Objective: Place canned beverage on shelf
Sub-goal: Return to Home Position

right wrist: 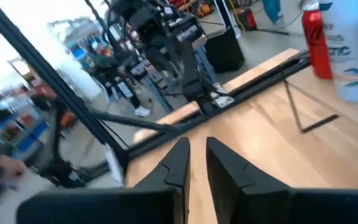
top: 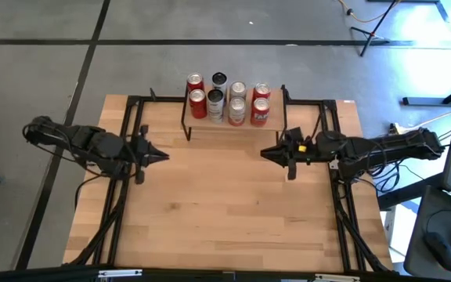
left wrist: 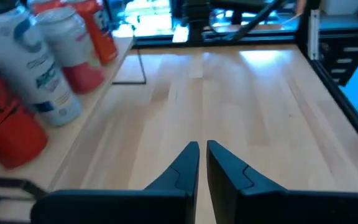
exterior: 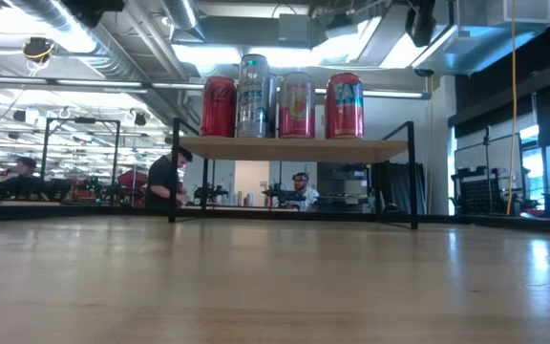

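Tabletop (top: 225, 211) of pale wood spreading before the shelf (exterior: 289, 149), eight cans (top: 236, 110) upright in two rows on that shelf, left gripper (top: 165, 155) and right gripper (top: 263, 153) before the shelf's ends, fingers together, holding nothing.

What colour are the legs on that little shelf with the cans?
Black. The legs under the shelf show best in the low view.
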`<state>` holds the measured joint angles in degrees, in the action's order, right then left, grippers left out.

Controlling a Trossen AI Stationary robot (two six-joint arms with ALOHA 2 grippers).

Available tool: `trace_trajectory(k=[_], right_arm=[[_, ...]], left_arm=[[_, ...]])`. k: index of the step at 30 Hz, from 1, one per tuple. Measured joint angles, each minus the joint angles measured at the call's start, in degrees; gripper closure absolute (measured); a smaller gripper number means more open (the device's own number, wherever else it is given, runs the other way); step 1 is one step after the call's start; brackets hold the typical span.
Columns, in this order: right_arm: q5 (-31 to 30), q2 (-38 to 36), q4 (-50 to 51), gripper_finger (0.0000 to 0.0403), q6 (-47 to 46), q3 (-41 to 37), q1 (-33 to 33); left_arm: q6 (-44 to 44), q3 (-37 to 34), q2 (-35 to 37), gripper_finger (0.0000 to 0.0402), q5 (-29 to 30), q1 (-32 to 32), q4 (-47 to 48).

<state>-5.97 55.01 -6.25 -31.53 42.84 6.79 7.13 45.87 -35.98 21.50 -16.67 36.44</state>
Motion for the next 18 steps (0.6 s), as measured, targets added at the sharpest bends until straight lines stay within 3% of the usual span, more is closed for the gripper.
trace_trajectory(k=[4,8,11,18], right_arm=[[5.41,-0.44,-0.43,0.0361,6.13,-5.03,-0.06],[8.62,-4.44,-9.4,0.0361,8.71,-14.69,-0.04],[8.59,-8.36,-17.0,0.0361,10.5,-22.38,-0.04],[6.49,-20.27,-27.25,0.0361,15.46,-35.0,-0.04]], left_arm=[[-5.47,-5.44,2.58,0.0384,-1.29,0.03,-8.03],[-8.96,-12.59,8.48,0.0384,-11.04,0.0,-19.97],[-10.69,-17.11,12.62,0.0384,-15.78,0.06,-23.36],[-10.21,-22.17,20.49,0.0384,-13.06,0.04,-23.26]])
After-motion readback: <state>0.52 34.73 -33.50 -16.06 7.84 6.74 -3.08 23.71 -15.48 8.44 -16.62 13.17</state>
